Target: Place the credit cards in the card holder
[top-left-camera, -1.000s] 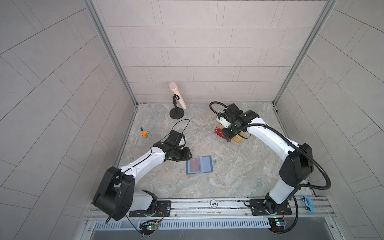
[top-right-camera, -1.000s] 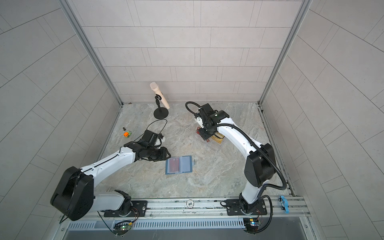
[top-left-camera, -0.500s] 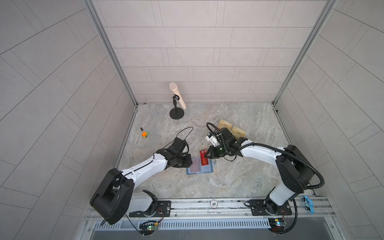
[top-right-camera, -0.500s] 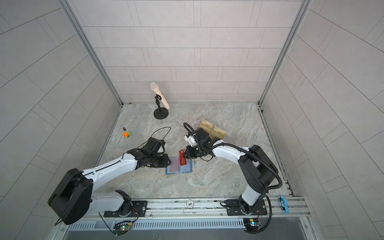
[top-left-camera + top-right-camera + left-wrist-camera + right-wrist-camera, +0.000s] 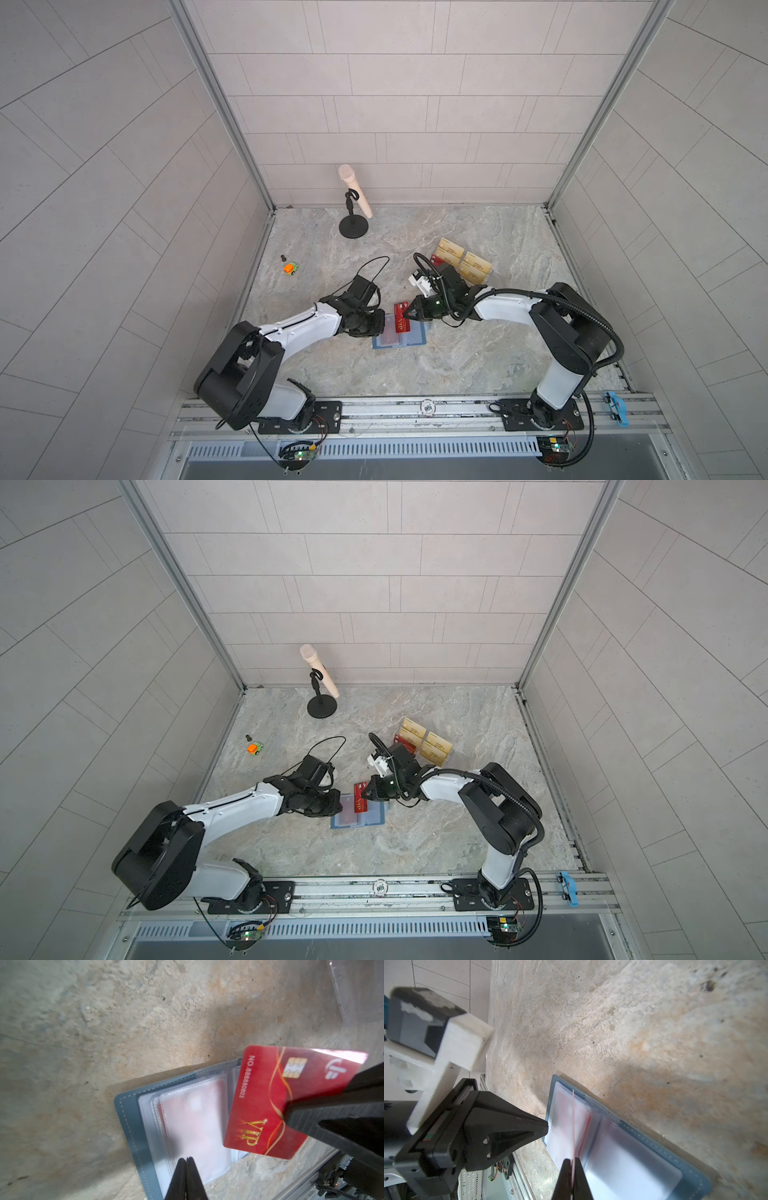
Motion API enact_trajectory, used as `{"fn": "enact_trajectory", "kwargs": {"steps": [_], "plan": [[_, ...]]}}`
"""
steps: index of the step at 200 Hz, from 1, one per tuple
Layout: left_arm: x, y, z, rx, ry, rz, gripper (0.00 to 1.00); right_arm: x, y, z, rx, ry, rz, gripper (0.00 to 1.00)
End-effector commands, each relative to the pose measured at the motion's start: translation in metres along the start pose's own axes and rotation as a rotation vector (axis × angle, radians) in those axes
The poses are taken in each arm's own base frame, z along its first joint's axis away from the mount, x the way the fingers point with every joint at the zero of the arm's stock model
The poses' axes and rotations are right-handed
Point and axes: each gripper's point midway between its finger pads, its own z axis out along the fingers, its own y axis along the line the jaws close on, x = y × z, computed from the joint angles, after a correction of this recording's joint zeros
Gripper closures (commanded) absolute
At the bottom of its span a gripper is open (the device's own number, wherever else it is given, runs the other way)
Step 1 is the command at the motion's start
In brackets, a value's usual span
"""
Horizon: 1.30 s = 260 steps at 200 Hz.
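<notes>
- The card (image 5: 264, 1105), red with gold "VIP", is pinched by one end in the right pincer (image 5: 571, 1160), whose jaws press flat on it. Its free end juts ahead of the tips, and the right wrist view shows it edge-on.
- It hangs over the holder (image 5: 409, 340) but sits in no sleeve yet.
- The holder lies open on the table (image 5: 478, 353), right under that pincer's tips, with its clear sleeves (image 5: 193, 1122) facing up. The sleeve nearest the left pincer shows red through the plastic — likely a card already filed.
- The left pincer (image 5: 186, 1160) faces the right one across the holder. Its jaws are pressed together and its tips sit at the holder's outer edge. I cannot tell whether a sleeve lip is caught between them.
- Step in hand, as I judge it: bringing a card to a sleeve, with the insertion not begun.
- The next move calls for dropping the card's leading edge to the mouth of an empty sleeve, laying it flatter, then sliding it in along the sleeve. The left pincer would need to pin the holder or lift the lip so nothing skids. Which way the mouths open is not clear here.
- Behind the right pincer's wrist, well apart from the holder, one more red card sits beside gold cards (image 5: 413, 729) — so the task looks only partly done.
</notes>
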Motion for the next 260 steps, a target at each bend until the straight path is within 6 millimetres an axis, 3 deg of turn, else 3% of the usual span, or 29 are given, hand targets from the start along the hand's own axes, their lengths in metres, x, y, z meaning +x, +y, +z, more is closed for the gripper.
{"fn": "enact_trajectory", "kwargs": {"steps": [1,102,260], "plan": [[-0.007,-0.006,0.0,0.006,-0.003,0.024,0.93,-0.002,-0.002,0.0,-0.01,-0.013,0.01,1.0],[-0.002,0.003,0.011,-0.026,0.037,0.011,0.96,0.005,-0.008,-0.009,-0.012,-0.021,0.03,1.0],[0.003,0.007,0.013,-0.032,0.047,-0.002,0.96,0.014,-0.005,0.0,-0.122,-0.015,0.119,1.0]]}}
